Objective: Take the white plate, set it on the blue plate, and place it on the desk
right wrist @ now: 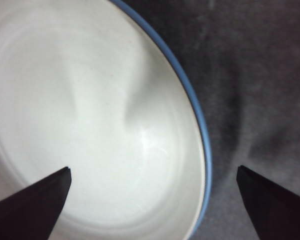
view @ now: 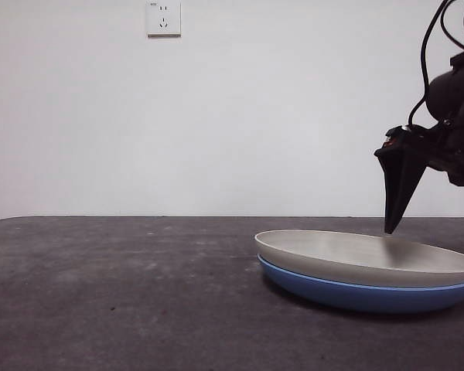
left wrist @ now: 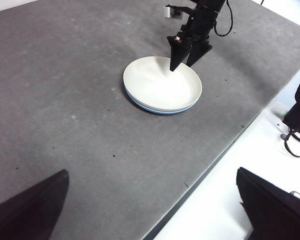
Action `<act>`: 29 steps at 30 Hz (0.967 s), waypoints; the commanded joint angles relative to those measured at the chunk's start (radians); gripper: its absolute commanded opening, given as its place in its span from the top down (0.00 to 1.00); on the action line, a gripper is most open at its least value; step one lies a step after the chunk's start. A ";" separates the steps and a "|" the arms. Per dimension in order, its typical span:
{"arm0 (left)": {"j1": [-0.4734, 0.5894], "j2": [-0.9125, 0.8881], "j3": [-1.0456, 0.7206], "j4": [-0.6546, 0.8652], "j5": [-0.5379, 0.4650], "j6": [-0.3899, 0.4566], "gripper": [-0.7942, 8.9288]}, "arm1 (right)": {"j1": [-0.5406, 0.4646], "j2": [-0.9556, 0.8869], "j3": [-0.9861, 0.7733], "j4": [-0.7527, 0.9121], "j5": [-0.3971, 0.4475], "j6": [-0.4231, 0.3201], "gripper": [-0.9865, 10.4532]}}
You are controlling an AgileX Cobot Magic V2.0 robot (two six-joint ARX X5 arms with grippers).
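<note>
**Stacked plates, one rim to catch**

Though the white plate point(view: 367, 259) sits nested in the blue plate point(view: 356, 292) at the desk's point(view: 124, 294) right, the right gripper point(right wrist: 152, 200) hovers wide and empty above its rim. Closing carelessly could pinch both rims and lift the pair. The left gripper point(left wrist: 152, 210) waits wide, well apart.

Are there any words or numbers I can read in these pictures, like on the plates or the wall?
None can be read.
Wall socket: a tiny mark at its top left corner, too small and blurred to read.
White plate, blue plate, desk: no writing.
Right end effector: a small red spot, not readable as text.
</note>
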 commanded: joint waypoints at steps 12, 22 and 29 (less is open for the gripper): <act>-0.007 0.005 0.013 0.010 -0.002 0.001 0.24 | -0.022 0.044 0.008 0.041 -0.020 -0.018 0.44; -0.007 0.005 0.013 0.010 -0.002 0.002 0.24 | -0.045 0.050 0.008 0.031 -0.059 -0.021 0.55; -0.007 0.005 0.013 0.010 -0.002 0.002 0.24 | -0.044 0.074 0.008 0.011 -0.060 -0.026 0.55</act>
